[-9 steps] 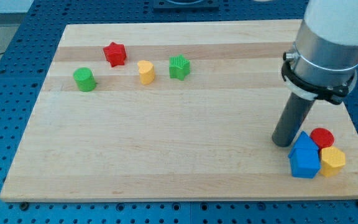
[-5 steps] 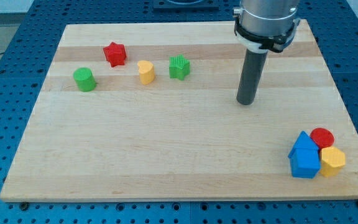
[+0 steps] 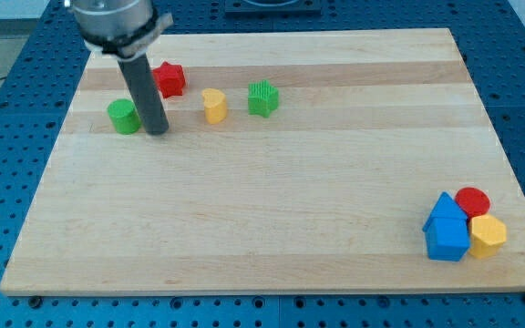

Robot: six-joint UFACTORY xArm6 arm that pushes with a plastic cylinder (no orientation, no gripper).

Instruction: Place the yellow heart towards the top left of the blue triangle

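Note:
The yellow heart (image 3: 213, 105) lies on the wooden board (image 3: 272, 210) at the view's upper left. The blue triangle (image 3: 443, 209) sits at the lower right, pressed against a blue cube-like block (image 3: 447, 240). My tip (image 3: 157, 130) rests on the board just right of the green cylinder (image 3: 124, 117), below the red star (image 3: 169, 78), and about a block-width left of the yellow heart.
A green star-shaped block (image 3: 262, 98) lies right of the yellow heart. A red cylinder (image 3: 472, 201) and a yellow hexagonal block (image 3: 487, 235) touch the blue blocks at the lower right, near the board's right edge.
My tip has swept from the lower right, beside the blue blocks, across the board to the upper left beside the green cylinder. No block has moved.

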